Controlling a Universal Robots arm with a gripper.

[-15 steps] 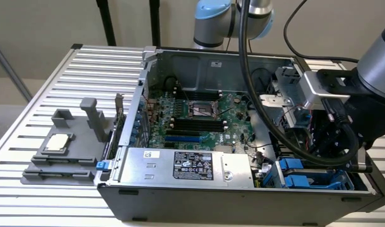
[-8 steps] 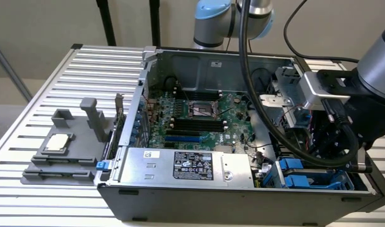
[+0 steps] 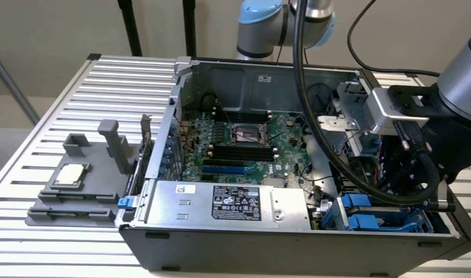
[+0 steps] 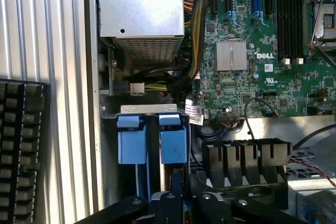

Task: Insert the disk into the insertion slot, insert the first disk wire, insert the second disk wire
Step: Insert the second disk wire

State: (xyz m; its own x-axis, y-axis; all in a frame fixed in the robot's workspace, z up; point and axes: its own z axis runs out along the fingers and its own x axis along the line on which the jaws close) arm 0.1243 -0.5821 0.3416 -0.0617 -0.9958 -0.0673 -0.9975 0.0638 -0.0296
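Note:
The insertion slot (image 3: 371, 215) is the grey drive cage with blue plastic tabs in the open computer case's near corner, at the exterior view's right. In the wrist view two blue tabs (image 4: 132, 140) stand side by side under the cage's grey metal edge (image 4: 149, 109). My gripper (image 4: 176, 195) hovers just in front of those tabs, its black fingers close together and shut. The disk is hidden, and I cannot tell whether it sits in the slot. Loose wires with a white connector (image 4: 137, 88) and a tagged black cable (image 4: 194, 114) lie just beyond the cage.
A silver box with a black label (image 3: 228, 202) sits beside the cage. The green motherboard (image 3: 243, 145) covers the case floor. Thick black cables (image 3: 374, 185) loop over the cage corner. A black ribbed shroud (image 4: 247, 156) is close to the gripper. A grey fixture (image 3: 81, 185) stands on the slatted table.

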